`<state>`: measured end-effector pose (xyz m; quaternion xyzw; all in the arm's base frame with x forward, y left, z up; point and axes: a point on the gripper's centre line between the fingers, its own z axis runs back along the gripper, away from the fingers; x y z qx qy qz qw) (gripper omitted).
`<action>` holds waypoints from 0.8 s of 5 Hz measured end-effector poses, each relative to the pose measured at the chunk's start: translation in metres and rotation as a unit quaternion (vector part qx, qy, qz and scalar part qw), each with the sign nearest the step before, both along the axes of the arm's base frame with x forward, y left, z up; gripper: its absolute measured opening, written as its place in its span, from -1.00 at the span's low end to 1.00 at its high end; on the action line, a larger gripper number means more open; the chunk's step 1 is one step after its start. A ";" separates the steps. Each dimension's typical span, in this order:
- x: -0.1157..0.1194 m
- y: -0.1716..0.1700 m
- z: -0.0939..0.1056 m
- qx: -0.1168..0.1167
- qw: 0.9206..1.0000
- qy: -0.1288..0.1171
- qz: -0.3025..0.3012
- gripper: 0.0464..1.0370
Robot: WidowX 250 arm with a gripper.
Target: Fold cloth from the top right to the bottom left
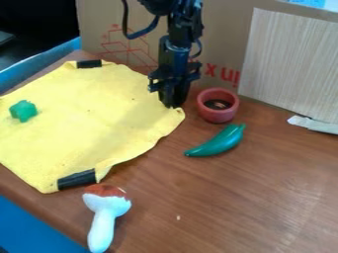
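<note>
- While the left part of the counter (251,197) is covered by the yellow cloth (79,123), spread out and unfolded, its right corner is pointed toward the middle of the counter's back edge.
- Above that right corner, the end effector (173,101) is held pointing down, its tip at the cloth's border; whether it is clenched or released cannot be told, nor whether any cloth is grasped.
- Two corners of the cloth are marked with black strips: one strip (89,63) by the counter's back left corner, one strip (76,179) toward its near left edge.
- On the cloth, near the counter's left side, a green star-like piece (23,111) is placed.
- Beside the end effector, toward the back edge, a red pot (218,105) is set upright, with a green pepper (217,142) laid in front.
- Near the near left edge, a mushroom-shaped toy (105,215) is laid.
- Behind the counter's back edge, printed cardboard (139,34) is stood.
</note>
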<state>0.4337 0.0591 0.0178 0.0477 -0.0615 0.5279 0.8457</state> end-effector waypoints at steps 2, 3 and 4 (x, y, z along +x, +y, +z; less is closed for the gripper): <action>-0.002 0.002 0.000 -0.016 1.000 -0.005 0.006 -0.94; -0.012 0.009 0.019 -0.047 0.999 0.000 0.010 -0.96; -0.022 0.029 0.048 -0.080 0.996 -0.012 0.022 -0.96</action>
